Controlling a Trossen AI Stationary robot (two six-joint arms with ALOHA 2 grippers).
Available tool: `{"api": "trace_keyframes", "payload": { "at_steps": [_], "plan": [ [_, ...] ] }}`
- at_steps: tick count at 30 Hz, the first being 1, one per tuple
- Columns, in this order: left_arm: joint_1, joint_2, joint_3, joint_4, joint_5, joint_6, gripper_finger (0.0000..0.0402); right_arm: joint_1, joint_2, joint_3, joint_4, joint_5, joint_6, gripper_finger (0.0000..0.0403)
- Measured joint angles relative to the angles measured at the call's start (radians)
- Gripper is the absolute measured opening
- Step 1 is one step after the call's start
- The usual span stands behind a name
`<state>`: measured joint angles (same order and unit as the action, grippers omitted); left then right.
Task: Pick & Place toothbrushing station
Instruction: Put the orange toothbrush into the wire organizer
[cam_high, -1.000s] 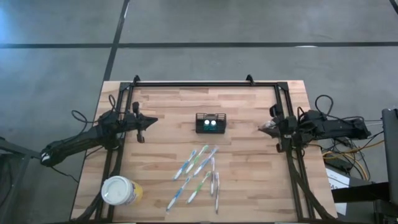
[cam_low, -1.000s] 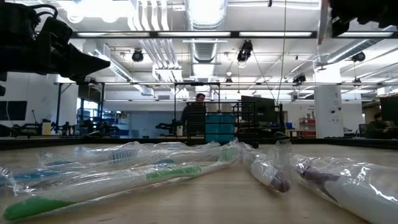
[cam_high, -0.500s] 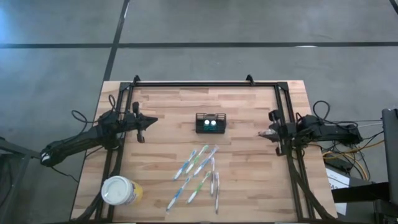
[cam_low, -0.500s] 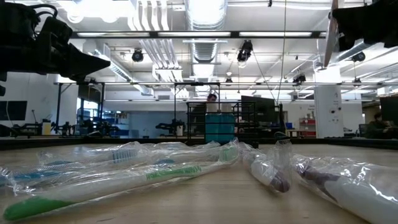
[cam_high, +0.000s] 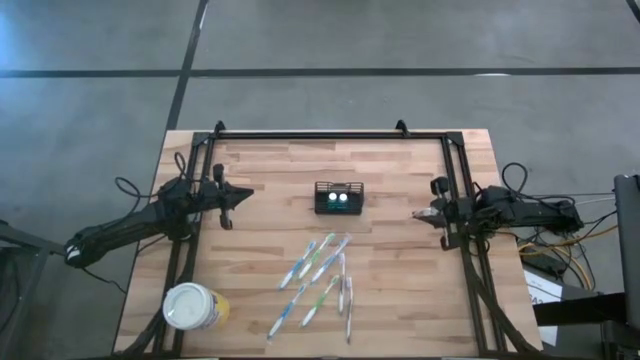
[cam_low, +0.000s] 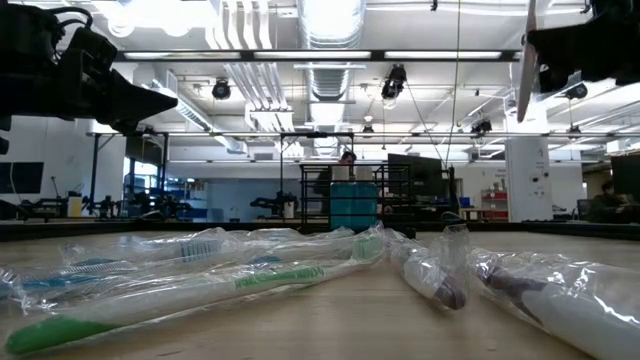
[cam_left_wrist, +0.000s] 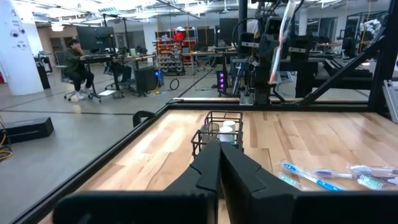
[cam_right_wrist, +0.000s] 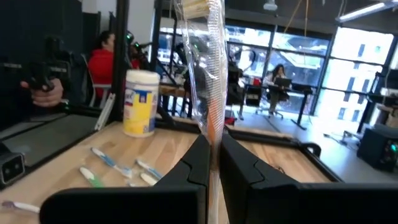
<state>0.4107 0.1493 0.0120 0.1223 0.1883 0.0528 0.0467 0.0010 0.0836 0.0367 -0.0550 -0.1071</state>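
Note:
The toothbrushing station, a small black slotted caddy (cam_high: 340, 198), stands on its base at the table's middle; it also shows in the left wrist view (cam_left_wrist: 221, 129). Several wrapped toothbrushes (cam_high: 320, 280) lie flat on the table nearer than the caddy. My right gripper (cam_high: 422, 213) is at the table's right side, shut on a wrapped toothbrush (cam_right_wrist: 205, 68) that also shows in the low view (cam_low: 528, 50). My left gripper (cam_high: 228, 203) is shut and empty at the table's left side, pointing toward the caddy. My right gripper pinches the wrapped toothbrush between its two fingers at the orange part of the handle (cam_right_wrist: 214, 127), through the clear wrapper. The fingers lie level, pointing toward the table's left, across the brush. The brush stands nearly upright, head end (cam_right_wrist: 194, 9) up, lifted clear of the table.
A round yellow tub with a white lid (cam_high: 193, 307) stands at the near left corner. A black frame (cam_high: 310, 135) runs along the table's far, left and right sides. People sit in the room beyond the table.
My right gripper has come down a little, still shut on the wrapped toothbrush, which stays lifted and nearly upright.

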Motion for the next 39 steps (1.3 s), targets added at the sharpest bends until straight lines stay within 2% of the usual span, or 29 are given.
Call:
{"api": "trace_keyframes", "payload": {
  "at_steps": [6, 13, 18, 23, 27, 33, 39],
  "plan": [
    [0.000, 0.000, 0.000, -0.002, 0.000, -0.004, 0.0020, 0.000, 0.000, -0.075, 0.051, 0.009, 0.003, 0.0013],
    [0.000, 0.000, 0.000, -0.008, -0.006, -0.005, 0.0014, 0.001, 0.001, -0.075, 0.064, 0.011, 0.021, 0.0013],
    [0.000, 0.000, 0.000, -0.006, -0.051, 0.068, 0.0014, 0.001, 0.001, -0.075, 0.066, 0.017, 0.011, 0.0013],
    [0.000, 0.000, 0.000, -0.005, -0.060, 0.077, 0.0014, 0.000, 0.002, -0.075, 0.069, 0.040, -0.001, 0.0013],
    [0.000, 0.000, 0.000, -0.004, -0.059, 0.057, 0.0014, 0.000, 0.005, -0.075, 0.164, 0.096, 0.000, 0.0013],
    [0.000, 0.000, 0.000, -0.001, -0.059, 0.053, 0.0014, 0.000, 0.076, -0.075, 0.330, 0.104, -0.026, 0.0013],
    [0.000, 0.000, 0.000, 0.012, -0.059, 0.052, 0.0014, 0.000, 0.220, -0.038, 0.416, 0.108, -0.011, 0.0013]
  ]
}}
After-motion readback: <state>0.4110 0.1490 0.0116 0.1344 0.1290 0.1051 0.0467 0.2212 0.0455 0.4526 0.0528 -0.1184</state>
